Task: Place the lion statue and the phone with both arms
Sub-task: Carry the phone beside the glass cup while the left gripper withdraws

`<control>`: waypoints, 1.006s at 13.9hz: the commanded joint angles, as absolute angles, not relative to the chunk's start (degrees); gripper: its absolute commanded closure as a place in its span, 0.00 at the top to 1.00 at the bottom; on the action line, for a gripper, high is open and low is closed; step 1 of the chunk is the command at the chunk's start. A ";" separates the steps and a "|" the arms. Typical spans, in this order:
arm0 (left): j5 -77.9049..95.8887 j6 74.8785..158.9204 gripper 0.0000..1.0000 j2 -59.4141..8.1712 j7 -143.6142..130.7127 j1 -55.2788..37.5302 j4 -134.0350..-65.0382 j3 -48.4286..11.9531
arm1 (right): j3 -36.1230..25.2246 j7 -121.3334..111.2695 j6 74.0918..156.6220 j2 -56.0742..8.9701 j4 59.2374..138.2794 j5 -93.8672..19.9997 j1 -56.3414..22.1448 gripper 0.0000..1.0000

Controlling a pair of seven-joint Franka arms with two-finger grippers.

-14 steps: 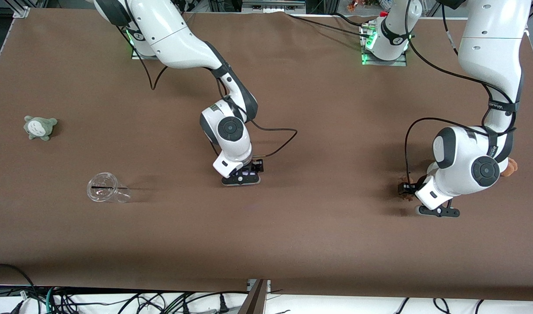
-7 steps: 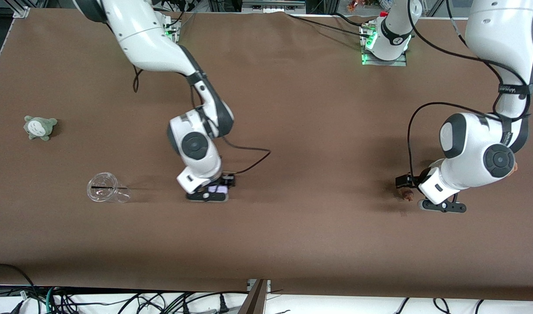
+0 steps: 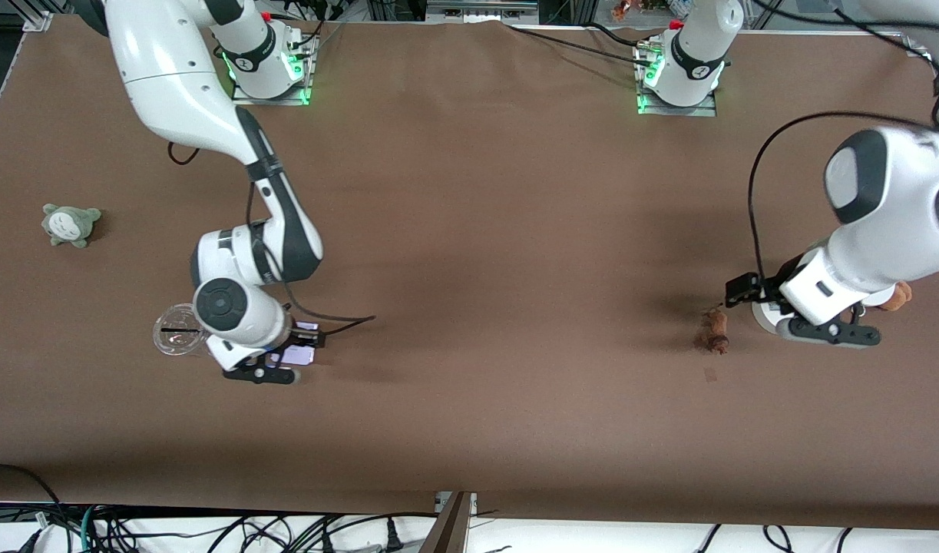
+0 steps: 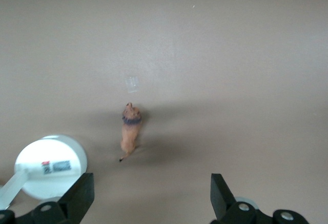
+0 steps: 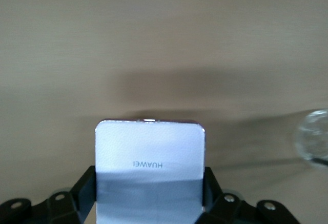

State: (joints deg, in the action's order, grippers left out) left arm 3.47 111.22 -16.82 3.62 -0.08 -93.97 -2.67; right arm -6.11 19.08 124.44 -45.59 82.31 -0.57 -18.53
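The lion statue (image 3: 716, 330) is a tiny orange-brown figurine lying on the brown table toward the left arm's end. It also shows in the left wrist view (image 4: 130, 131). My left gripper (image 3: 757, 303) is open and empty. It hangs just off the lion, toward the left arm's end, and its black fingertips (image 4: 78, 197) are spread wide. My right gripper (image 3: 294, 355) is shut on the phone (image 3: 298, 355), low over the table beside the clear cup. In the right wrist view the phone's pale lavender face (image 5: 149, 157) sits between the two fingers (image 5: 84, 187).
A clear plastic cup (image 3: 179, 330) stands upright by the right gripper and shows in the right wrist view (image 5: 313, 142). A white round-disc stand (image 4: 50, 167) sits under the left gripper. A tan plush (image 3: 897, 296) peeks past the left arm. A grey-green plush (image 3: 70, 224) lies at the right arm's end.
My right arm has carried the phone toward the right arm's end, up to the cup. My left gripper has let go of the lion and drawn away; the lion stays on the table.
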 commanded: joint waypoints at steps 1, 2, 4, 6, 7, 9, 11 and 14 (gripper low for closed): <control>3.60 104.01 1.00 -11.79 3.34 0.53 -92.74 -2.20 | -5.54 17.23 124.89 -45.26 83.85 -0.88 -16.36 0.26; 3.60 100.32 1.00 -11.26 3.25 0.53 -90.64 -2.02 | -5.54 15.40 125.15 -45.35 83.85 -0.97 -15.91 0.26; 2.47 93.11 1.00 -10.90 2.64 0.61 -85.54 -1.93 | -5.62 10.83 127.17 -45.96 84.11 -1.14 -15.12 0.26; 1.58 86.52 1.00 -10.20 0.36 0.62 -80.88 -1.93 | -5.54 7.74 128.75 -46.67 84.20 -1.32 -14.15 0.26; 1.50 83.61 1.00 -8.98 -0.43 0.70 -80.08 -1.93 | -5.54 7.47 129.11 -47.10 84.20 -1.32 -14.06 0.26; 0.88 82.18 1.00 -4.68 -2.71 0.62 -81.55 -2.20 | -5.54 7.47 129.20 -47.20 84.20 -1.32 -14.06 0.26; 0.53 81.92 1.00 -3.00 -3.60 0.62 -83.05 -2.55 | -5.54 7.38 129.20 -47.63 84.20 -1.32 -14.06 0.27; 0.53 83.14 1.00 -0.71 -3.78 0.62 -87.53 -2.55 | -5.54 7.38 129.20 -47.64 84.64 -1.06 -14.06 0.28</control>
State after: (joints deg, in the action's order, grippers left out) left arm 1.96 81.86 -3.03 -3.01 0.47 -83.06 -2.10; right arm -6.07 8.60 128.63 -48.04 83.66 -0.57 -14.50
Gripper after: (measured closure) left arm 0.000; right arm 0.167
